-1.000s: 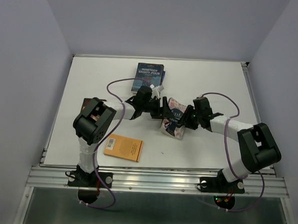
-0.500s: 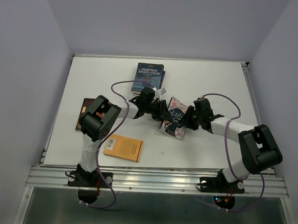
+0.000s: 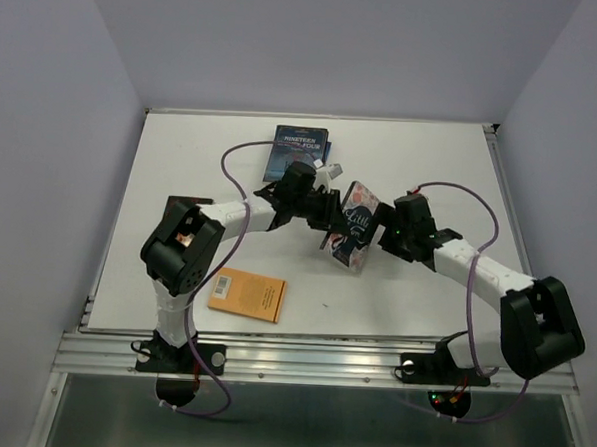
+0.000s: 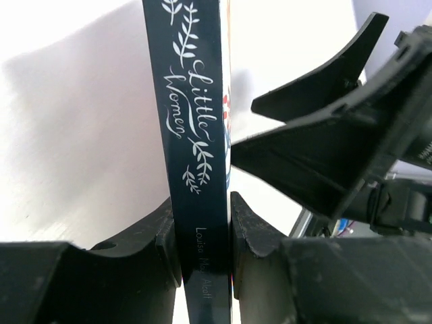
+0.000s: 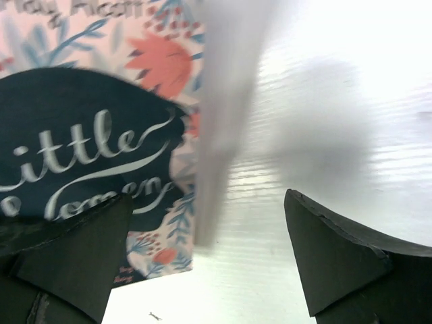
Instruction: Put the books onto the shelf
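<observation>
Left claw (image 4: pixel 200 233) pinches the floral book (image 4: pixel 192 101) by its slim dark spine, upright between my black pads. Right claw (image 5: pixel 206 223) spread wide at its cover, wedge-shaped fingers over the glossy white desk (image 3: pixel 432 160).

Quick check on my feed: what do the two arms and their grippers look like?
The left arm and right arm both have white links between bulky black joint housings. A purple cable loops along each. The fingers are matte black and wedge-shaped, tapering to a point.
</observation>
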Robot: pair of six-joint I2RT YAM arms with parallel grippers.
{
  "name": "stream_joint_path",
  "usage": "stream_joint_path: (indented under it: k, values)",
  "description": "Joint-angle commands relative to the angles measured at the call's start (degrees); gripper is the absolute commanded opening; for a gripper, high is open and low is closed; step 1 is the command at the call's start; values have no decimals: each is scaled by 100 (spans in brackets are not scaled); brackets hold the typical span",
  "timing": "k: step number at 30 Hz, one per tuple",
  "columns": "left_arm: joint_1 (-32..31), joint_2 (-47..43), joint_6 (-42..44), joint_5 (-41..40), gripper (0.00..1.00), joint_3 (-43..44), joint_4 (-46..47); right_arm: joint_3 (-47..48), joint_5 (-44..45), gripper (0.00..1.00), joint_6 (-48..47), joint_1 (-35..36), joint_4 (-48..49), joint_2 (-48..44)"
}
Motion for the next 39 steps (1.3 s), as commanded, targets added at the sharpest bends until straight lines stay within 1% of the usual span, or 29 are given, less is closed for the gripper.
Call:
stream_joint_path:
  k: [1,2,3,5,7,8,9,10,11,12,14,15,16,17,18,20,24,26,30,32,37,38,39]
  values:
    - [-91,-1097,716,234,0,655,305,230,1483,100,-43,66,-595,-894]
    - [-74,-1149,804,181,0,882,182,221,1650,100,-17,66,-630,-1242]
    - [-39,-1167,857,50,0,1006,-54,221,1931,100,-17,66,-674,-1394]
    - [128,-1176,1032,57,0,1365,-222,195,2170,100,-34,66,-727,-1736]
    - [339,-1150,1155,127,0,1586,-363,186,2416,100,-43,66,-797,-1843]
    - [409,-1124,1408,128,0,1866,-555,177,2486,100,-43,66,-850,-1861]
    - [540,-1037,1533,128,0,2043,-705,185,2557,100,-43,66,-885,-1844]
    - [611,-957,1795,110,0,2462,-872,212,2575,100,-35,66,-920,-1774]
    - [690,-878,1798,101,0,2466,-1030,221,2566,100,-34,66,-947,-1773]
    - [787,-799,1920,188,0,2832,-1206,238,2566,100,-26,66,-973,-1695]
    - [1137,-527,1912,276,0,3324,-1418,282,2566,100,18,66,-1000,-1589]
    - [1252,-308,1921,625,0,3484,-1523,308,2575,100,27,66,-1026,-1476]
    - [1358,-193,1903,733,0,3773,-1559,326,2575,100,36,66,-1035,-1422]
    - [1515,-79,1903,786,0,3941,-1777,396,2592,100,36,66,-1079,-1352]
    - [1569,166,2086,787,0,4134,-1944,431,2601,100,45,66,-1096,-1247]
    - [1736,378,2097,908,0,4433,-2095,528,2610,100,45,66,-1123,-1150]
    - [2026,827,1868,1505,0,4567,-2165,651,2645,100,106,66,-1193,-904]
    - [2176,959,1798,1560,0,4523,-2201,704,2672,100,141,66,-1211,-781]
    - [2325,1187,1807,1446,0,4575,-2472,827,2689,100,141,66,-1272,-552]
    - [2413,1407,1902,1298,0,4837,-2823,914,2724,100,133,66,-1316,-421]
    - [2528,1855,2148,1051,0,5278,-3298,1055,2759,100,80,66,-1360,-244]
    - [2545,1952,2228,972,4,5427,-3465,1073,2751,100,62,66,-1360,-227]
    - [2554,2040,2307,702,9,5715,-3797,1091,2751,100,53,66,-1369,-218]
